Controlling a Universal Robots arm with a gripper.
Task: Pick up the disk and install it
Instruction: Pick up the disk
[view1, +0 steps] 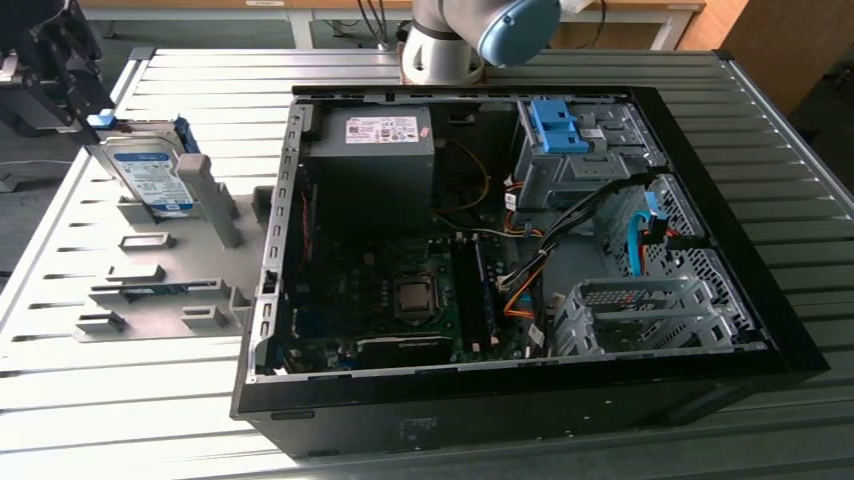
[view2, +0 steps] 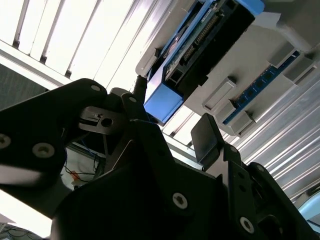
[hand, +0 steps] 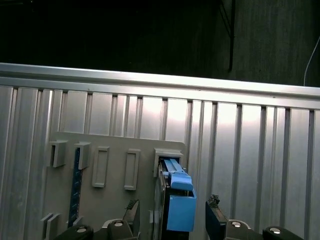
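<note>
The disk (view1: 150, 178) stands on edge in a slot of the grey holder plate (view1: 160, 290) at the exterior view's left, its white-and-blue label facing out and a blue bracket around it. My black gripper (view1: 83, 108) hangs just above its upper end. In both wrist views the disk's blue bracket end (hand: 180, 202) (view2: 162, 102) lies between my two fingers. My gripper (hand: 173, 214) (view2: 172, 112) is open, with a gap showing on each side of the bracket. One finger pad (view2: 205, 136) sits clear of the disk.
The open computer case (view1: 747, 300) lies on the slatted metal table (view1: 120, 420), to the exterior view's right of the holder. Inside are a power supply (view1: 374, 140), a blue drive-bay latch (view1: 554, 125), cables and a metal drive cage (view1: 627, 315). Several other slots (hand: 100, 167) stand on the plate.
</note>
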